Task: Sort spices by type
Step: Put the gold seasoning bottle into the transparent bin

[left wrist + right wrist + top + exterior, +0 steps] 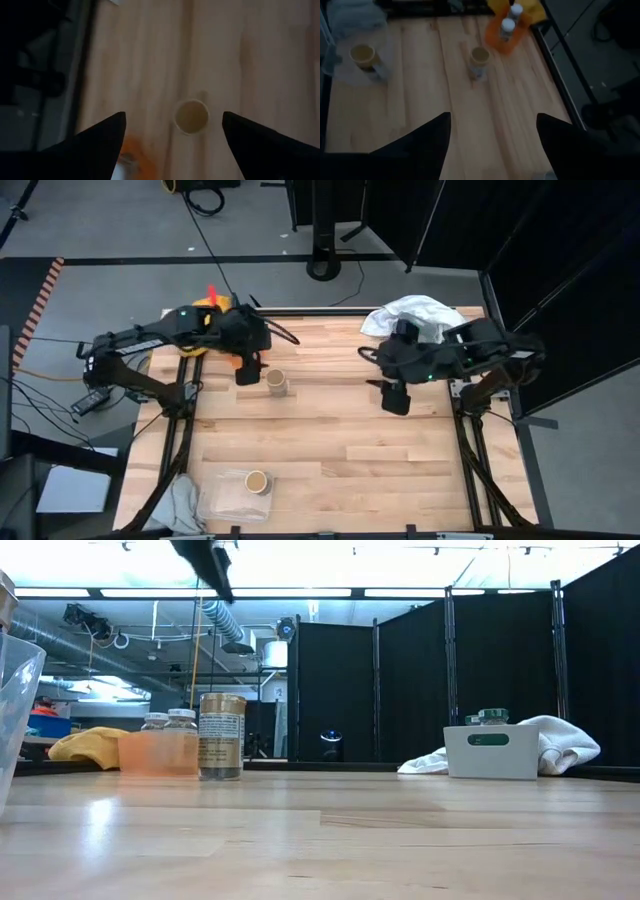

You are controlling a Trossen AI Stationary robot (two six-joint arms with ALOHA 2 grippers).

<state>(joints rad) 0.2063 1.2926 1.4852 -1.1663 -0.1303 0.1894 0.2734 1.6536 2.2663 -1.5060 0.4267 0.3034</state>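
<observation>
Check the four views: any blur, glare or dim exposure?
Low view: ceiling lights blow out, sheen on the table. Left wrist view: dim, soft; the tan-lidded jar is blurred. Right wrist view: underexposed, jars readable. High view: even, sharp.

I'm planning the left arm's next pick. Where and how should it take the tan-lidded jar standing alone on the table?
Grip the tan-lidded spice jar around its round body just below the lid, coming from straight above: it stands upright, with bare wood on its open sides and the orange tray nearby.
</observation>
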